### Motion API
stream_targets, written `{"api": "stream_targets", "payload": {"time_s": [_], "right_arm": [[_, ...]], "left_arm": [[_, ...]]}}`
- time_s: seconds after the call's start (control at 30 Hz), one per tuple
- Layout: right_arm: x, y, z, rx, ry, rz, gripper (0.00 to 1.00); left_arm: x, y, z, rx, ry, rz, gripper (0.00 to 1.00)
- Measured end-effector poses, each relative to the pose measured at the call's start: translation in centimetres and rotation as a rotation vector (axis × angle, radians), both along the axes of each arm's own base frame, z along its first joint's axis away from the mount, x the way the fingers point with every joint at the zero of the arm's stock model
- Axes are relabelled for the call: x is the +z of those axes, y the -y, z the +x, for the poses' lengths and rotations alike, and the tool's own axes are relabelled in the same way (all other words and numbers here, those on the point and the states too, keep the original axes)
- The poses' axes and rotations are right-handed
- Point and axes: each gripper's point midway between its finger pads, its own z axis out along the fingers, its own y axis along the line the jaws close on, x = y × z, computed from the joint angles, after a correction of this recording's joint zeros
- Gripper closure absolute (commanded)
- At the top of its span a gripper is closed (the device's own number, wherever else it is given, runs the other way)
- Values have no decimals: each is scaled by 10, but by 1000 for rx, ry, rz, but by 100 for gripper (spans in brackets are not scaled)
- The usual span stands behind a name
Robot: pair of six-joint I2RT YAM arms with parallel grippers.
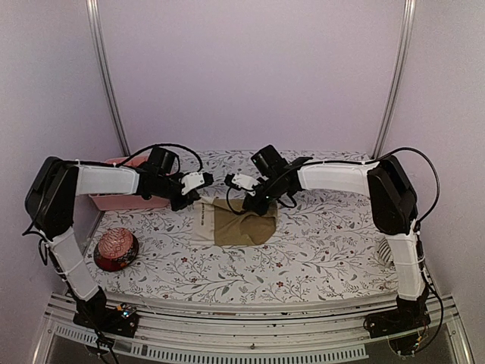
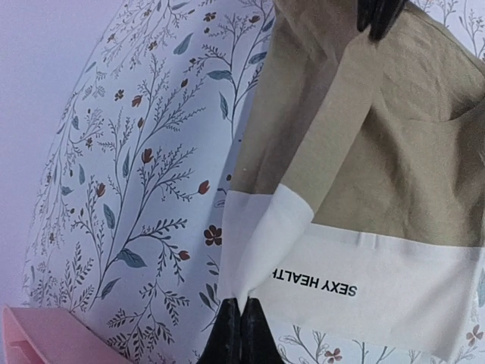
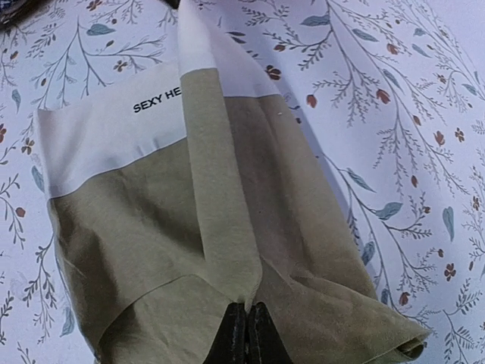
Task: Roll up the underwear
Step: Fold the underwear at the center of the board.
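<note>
Pressed-together fingertips of the left gripper [image 2: 241, 334] pinched the pale waistband [image 2: 379, 288] at its edge, and the right gripper [image 3: 246, 334] likewise pinched the tan underwear [image 3: 136, 227] partway along. It lay mid-table with one side lifted for a lengthwise fold. I judged that no roll had begun. Beneath it was a floral tablecloth [image 1: 326, 243], with lilac walls [image 1: 250, 68] around

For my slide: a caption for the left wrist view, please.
The left claw grips the tan underwear by its pale band on the floral table.
</note>
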Motion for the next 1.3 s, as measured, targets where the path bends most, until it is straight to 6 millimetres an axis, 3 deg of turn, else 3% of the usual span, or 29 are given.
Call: {"api": "stream_targets", "payload": {"time_s": [0.2, 0.37, 0.57, 0.9, 1.3], "right_arm": [[-10, -13, -37, 59, -6, -52, 98], [-5, -16, -54, 77, 12, -75, 98], [-1, -8, -67, 80, 18, -99, 98], [-19, 0, -87, 100, -21, -159, 98], [-26, -5, -112, 154, -65, -178, 98]], "left_arm": [[7, -4, -16, -47, 49, 1, 100], [-8, -7, -33, -78, 31, 15, 100], [-28, -8, -55, -109, -13, 31, 100], [-48, 3, -87, -168, -34, 71, 100], [-55, -5, -97, -184, -21, 108, 100]]}}
